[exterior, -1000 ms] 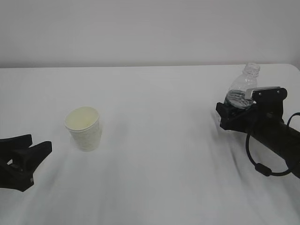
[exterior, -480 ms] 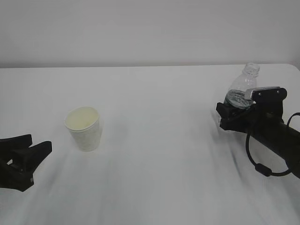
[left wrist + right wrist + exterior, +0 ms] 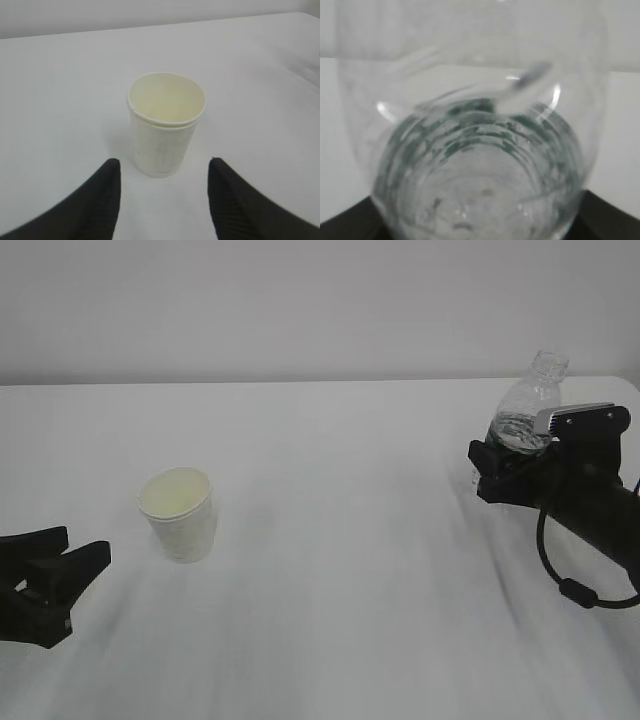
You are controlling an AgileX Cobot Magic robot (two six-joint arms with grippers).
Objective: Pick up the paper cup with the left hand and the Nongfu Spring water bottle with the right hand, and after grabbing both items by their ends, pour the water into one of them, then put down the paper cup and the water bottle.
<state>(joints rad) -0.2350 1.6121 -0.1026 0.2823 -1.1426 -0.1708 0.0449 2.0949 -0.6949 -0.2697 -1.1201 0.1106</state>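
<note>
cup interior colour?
Pale cream-yellow inside the paper cup, white outside; clearest in the left wrist view.

What we cannot make out

The clear ribbed plastic bottle (image 3: 475, 150) fills our right wrist view, blurred; only the tips of the black two-fingered right gripper (image 3: 500, 475) show, at the bottom corners.

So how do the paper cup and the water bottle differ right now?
The paper cup is opaque white and short with a wide open mouth; the water bottle is clear plastic, taller, with a narrow neck. The cup stands free on the table, with the left claw open and short of it; the bottle sits gripped in the right claw, leaning a little. Both are uncapped, mouths up.
</note>
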